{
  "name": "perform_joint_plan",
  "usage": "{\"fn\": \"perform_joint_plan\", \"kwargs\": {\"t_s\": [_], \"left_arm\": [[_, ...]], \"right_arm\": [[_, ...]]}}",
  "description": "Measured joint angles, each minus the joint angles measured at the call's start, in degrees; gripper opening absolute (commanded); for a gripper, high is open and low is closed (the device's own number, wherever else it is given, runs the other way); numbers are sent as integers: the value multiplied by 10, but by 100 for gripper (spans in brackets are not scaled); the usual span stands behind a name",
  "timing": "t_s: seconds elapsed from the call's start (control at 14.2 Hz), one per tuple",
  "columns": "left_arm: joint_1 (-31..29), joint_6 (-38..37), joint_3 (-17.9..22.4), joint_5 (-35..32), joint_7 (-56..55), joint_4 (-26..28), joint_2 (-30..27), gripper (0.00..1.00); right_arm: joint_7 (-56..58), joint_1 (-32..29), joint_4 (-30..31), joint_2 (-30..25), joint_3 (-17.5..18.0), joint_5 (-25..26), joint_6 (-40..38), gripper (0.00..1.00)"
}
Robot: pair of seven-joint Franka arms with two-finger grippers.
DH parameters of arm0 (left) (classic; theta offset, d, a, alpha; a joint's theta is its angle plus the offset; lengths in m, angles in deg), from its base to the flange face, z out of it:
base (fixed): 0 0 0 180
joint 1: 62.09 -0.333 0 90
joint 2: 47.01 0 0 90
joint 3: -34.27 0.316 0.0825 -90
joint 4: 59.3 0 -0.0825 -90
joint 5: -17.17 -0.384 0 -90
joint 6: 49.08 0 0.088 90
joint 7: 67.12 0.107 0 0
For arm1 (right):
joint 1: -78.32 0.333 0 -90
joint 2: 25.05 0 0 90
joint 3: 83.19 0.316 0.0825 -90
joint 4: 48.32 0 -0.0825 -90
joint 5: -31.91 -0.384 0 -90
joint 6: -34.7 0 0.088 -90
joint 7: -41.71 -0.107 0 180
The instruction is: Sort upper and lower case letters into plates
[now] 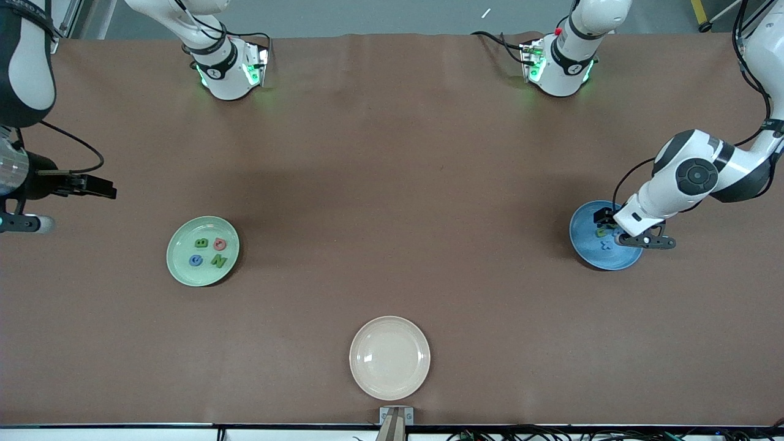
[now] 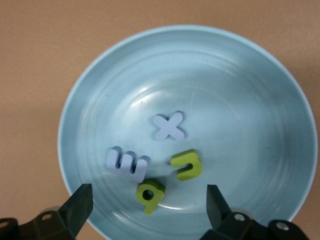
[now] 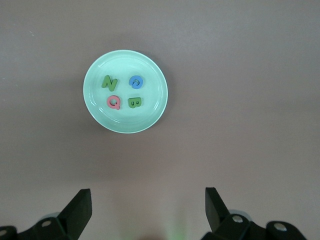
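Your left end effector (image 2: 147,207) hangs low over the blue plate (image 1: 588,248), which sits toward the left arm's end of the surface (image 1: 392,184), and its fingers (image 2: 80,205) are spread wide with nothing between them. Look down through the left wrist view and you see four small letters lying in that plate: a pale blue x (image 2: 169,126) near the middle, a pale blue letter (image 2: 127,165) that looks like an m or a w beside it, a green n (image 2: 186,165), and a green letter with a round hole (image 2: 148,193) that sits just between the open fingers; the last two lie close together, and you cannot tell from here whether they touch. Your right end effector (image 3: 147,207) is held high, open and empty, over bare surface toward the right arm's end, where that arm is moving. In its wrist view you see the pale green plate (image 3: 150,112) holding four capitals, well apart from each other: a green N (image 3: 109,82), a blue G, a red Q (image 3: 114,102) and a green B (image 3: 134,103). A cream-white plate (image 1: 389,358) lies empty nearer to the front camera than both other plates, roughly midway between them.
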Motion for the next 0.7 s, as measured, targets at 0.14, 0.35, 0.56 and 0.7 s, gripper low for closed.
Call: {"fn": "perform_joint_plan", "kwargs": {"t_s": [0.14,0.35,0.56,0.7], "left_arm": [[7,0,-4,39,7,-11,-4,100],[78,0,24,168,56,-39,-48,99],[209,1,102,308,84,-60,-132,99],[290,2,150,387,90,-67,-182,99]], "right_arm": [[0,0,-14,0,2,0,-1,100],[0,1,-44,5,3,0,-2,100],[0,0,-59,10,2,-1,-3,100],[0,0,-61,11,2,-8,-14,100]]}}
